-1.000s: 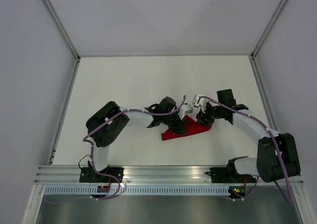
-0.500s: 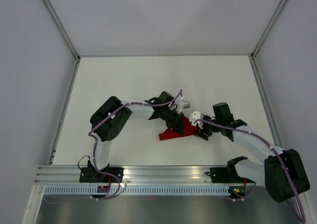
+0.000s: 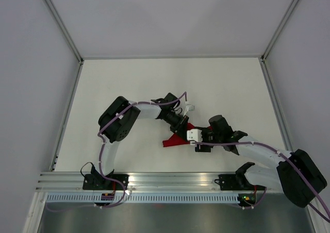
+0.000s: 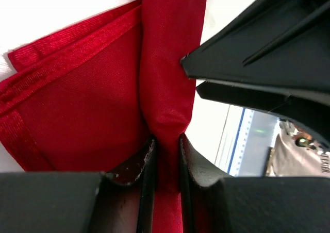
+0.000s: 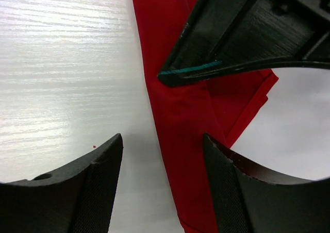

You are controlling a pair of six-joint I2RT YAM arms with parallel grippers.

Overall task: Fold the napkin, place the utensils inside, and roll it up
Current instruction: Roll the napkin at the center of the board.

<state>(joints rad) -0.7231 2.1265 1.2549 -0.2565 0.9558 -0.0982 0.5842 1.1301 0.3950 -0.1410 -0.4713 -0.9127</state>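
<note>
From where I stand, the thin, bright red cloth napkin [image 3: 172, 140] lies on the white surface [image 3: 129, 83], bunched into a narrow, layered heap rather than spread flat. The left pincer [image 4: 166, 145] comes at the napkin from its far side and is clamped on a raised ridge of the cloth, which it draws up into a taut strip between its two dark fingers. The right pincer [image 5: 161, 140] hangs over the napkin's near side with its jaws well apart and nothing in them. One finger is over bare surface beside the napkin, the other past the strip's opposite edge. I can't see the pale utensils anywhere; whether they sit inside the napkin's folds I cannot tell. The cloth looks light, limp and a little sheeny, so I'd expect it to sag, slide and spring out of its folds as soon as it is let go. The safest hold seems to be on that ridge, just beside the clamped spot, or on the stitched hem, pinching through every layer at once.
</note>
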